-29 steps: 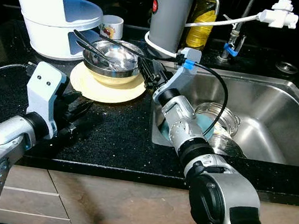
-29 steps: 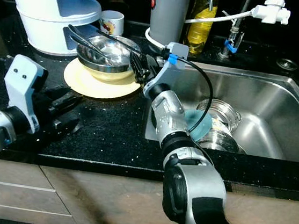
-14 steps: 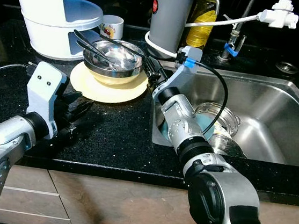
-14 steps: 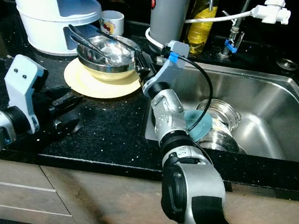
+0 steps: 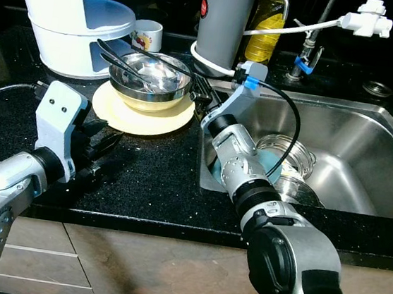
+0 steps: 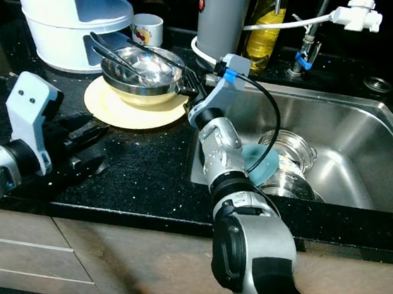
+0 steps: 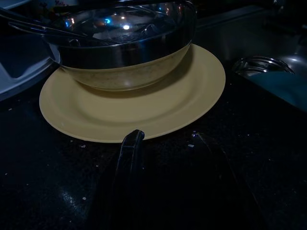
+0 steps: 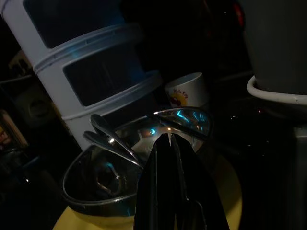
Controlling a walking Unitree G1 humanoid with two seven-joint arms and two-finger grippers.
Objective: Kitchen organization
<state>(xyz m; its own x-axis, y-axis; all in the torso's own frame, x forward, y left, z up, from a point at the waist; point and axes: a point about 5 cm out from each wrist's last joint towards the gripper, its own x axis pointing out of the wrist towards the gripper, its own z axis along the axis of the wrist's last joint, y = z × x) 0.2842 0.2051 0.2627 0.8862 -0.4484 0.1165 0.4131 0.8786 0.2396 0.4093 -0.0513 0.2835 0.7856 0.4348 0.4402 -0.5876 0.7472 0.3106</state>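
Note:
A steel bowl (image 5: 149, 79) holding metal cutlery and a thin black utensil (image 5: 121, 59) sits on a yellow plate (image 5: 136, 115) on the black counter, left of the sink. My right gripper (image 5: 198, 92) reaches across from the sink side to the bowl's right rim. In the right wrist view its fingers (image 8: 166, 158) are pressed together with their tips at the bowl's rim (image 8: 187, 115). My left gripper (image 5: 104, 144) rests low on the counter in front of the plate, open and holding nothing. The left wrist view looks over its fingers at the plate (image 7: 144, 110) and the bowl (image 7: 124, 52).
A white tiered container (image 5: 77, 13) and a small mug (image 5: 147, 35) stand behind the bowl. A grey cylinder appliance (image 5: 224, 19) and an oil bottle (image 5: 266, 24) stand at the back. The steel sink (image 5: 369, 124) holds a pot (image 5: 292, 152) and a blue dish (image 5: 269, 162).
My right gripper has stayed at the bowl's right rim. The bowl has not shifted. The left arm has not moved.

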